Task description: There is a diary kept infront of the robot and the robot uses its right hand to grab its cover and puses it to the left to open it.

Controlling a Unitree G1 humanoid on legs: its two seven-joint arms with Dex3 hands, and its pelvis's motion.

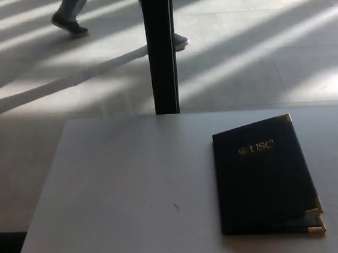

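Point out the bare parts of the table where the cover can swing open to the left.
The white table is bare from its left edge to the closed diary, apart from one small dark speck. A bare strip also runs between the diary and the far edge. The right side is tighter: the diary lies near the picture's right border. Neither hand is in view.

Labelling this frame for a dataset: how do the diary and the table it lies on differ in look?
The diary is dark, almost black, with gold USC lettering and gold corner caps; the table is pale and plain. The diary covers only the table's right part, set slightly askew to the table's edges. Both lie flat, partly in shade.
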